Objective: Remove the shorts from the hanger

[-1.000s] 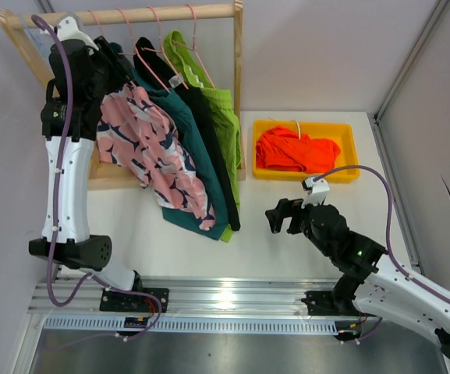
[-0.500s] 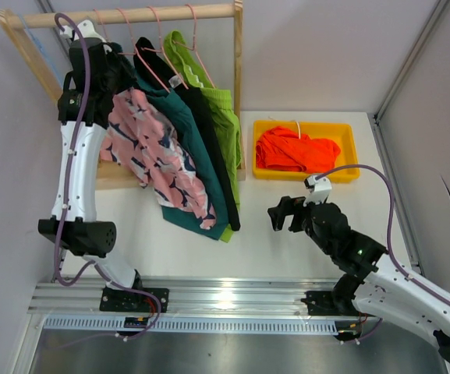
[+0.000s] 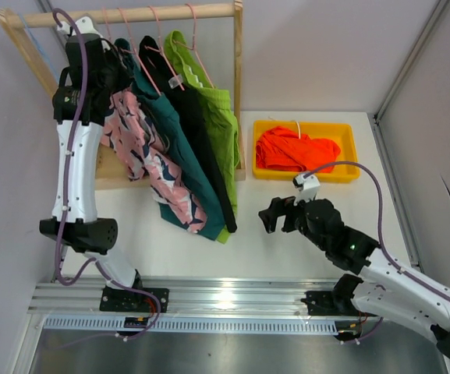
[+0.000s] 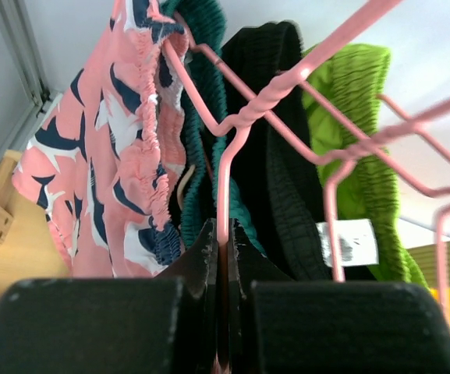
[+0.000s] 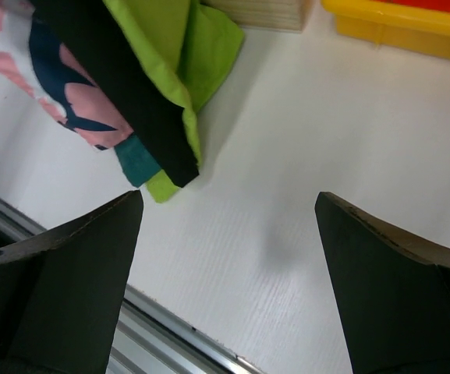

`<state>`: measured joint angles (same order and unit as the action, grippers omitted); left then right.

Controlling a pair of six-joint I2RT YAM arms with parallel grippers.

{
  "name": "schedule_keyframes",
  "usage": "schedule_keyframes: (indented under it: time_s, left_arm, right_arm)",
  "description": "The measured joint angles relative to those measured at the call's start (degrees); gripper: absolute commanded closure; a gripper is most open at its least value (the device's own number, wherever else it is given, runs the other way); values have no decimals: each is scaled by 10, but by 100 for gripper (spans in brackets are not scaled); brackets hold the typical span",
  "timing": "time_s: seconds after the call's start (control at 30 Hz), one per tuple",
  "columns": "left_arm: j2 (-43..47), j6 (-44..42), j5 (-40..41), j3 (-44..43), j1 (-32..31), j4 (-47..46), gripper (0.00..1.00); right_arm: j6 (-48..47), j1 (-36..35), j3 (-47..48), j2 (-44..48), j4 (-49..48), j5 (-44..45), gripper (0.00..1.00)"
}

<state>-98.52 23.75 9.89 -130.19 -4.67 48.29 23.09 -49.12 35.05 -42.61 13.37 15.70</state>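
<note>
**Left gripper [image 4: 223, 253] pinching 1 pink hanger [image 4: 226, 164] wire; right gripper [image 5: 228, 234] spread wide.**
I see teal shorts [image 4: 205, 19] and black shorts [image 4: 275, 179] crowding it; white table [image 5: 287, 140] shows between the right fingers.

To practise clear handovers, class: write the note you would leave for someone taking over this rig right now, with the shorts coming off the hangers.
The left gripper is shut on the wire of a pink hanger up at the wooden rail.
The right gripper is open and empty, over the table near the hanging hems.
Done: the orange shorts lie in the yellow bin.
Left to do: the pink-and-navy shorts, teal shorts, black shorts and lime green shorts hang from the rail.
</note>
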Motion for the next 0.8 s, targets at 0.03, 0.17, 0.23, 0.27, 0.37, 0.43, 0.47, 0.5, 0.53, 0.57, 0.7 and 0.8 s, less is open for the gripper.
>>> schedule_keyframes:
  time_s: [0.03,0.17,0.23,0.27,0.37,0.43,0.47,0.5,0.53,0.57,0.7,0.8]
  left_arm:
    - [3,-2,0,-10,-1,9,100]
    - [27,-8,0,-37,-3,33,100]
    - [48,-10,-1,-47,-4,42,100]
    - [59,-13,-2,-52,-5,46,100]
    - [88,-14,-3,-64,-5,50,100]
    - [106,-14,-6,-66,-5,55,100]
    - [113,-14,-8,-66,-5,59,100]
    - [117,-14,-10,-66,-5,60,100]
    - [119,-14,-11,-66,-5,62,100]
    - [120,-14,-12,-66,-5,64,100]
    - [120,-14,-15,-60,-5,64,100]
    - [122,-14,-16,-50,-5,63,100]
  right_arm:
    - [-6,-6,8,-9,-3,-11,1]
    - [-38,-54,85,-75,-17,-35,1]
    - [-59,-84,156,-124,-22,-40,1]
    - [-68,-97,192,-146,-29,-43,1]
    - [-92,-130,296,-202,-46,-51,1]
    - [-108,-152,371,-245,-54,-52,1]
    - [-115,-163,410,-269,-58,-52,1]
    - [-119,-173,438,-288,-63,-52,1]
    - [-125,-183,468,-308,-68,-51,1]
    - [-129,-194,498,-330,-70,-50,1]
    - [-139,-230,611,-419,-69,-45,1]
    - [-139,-247,672,-477,-70,-42,1]
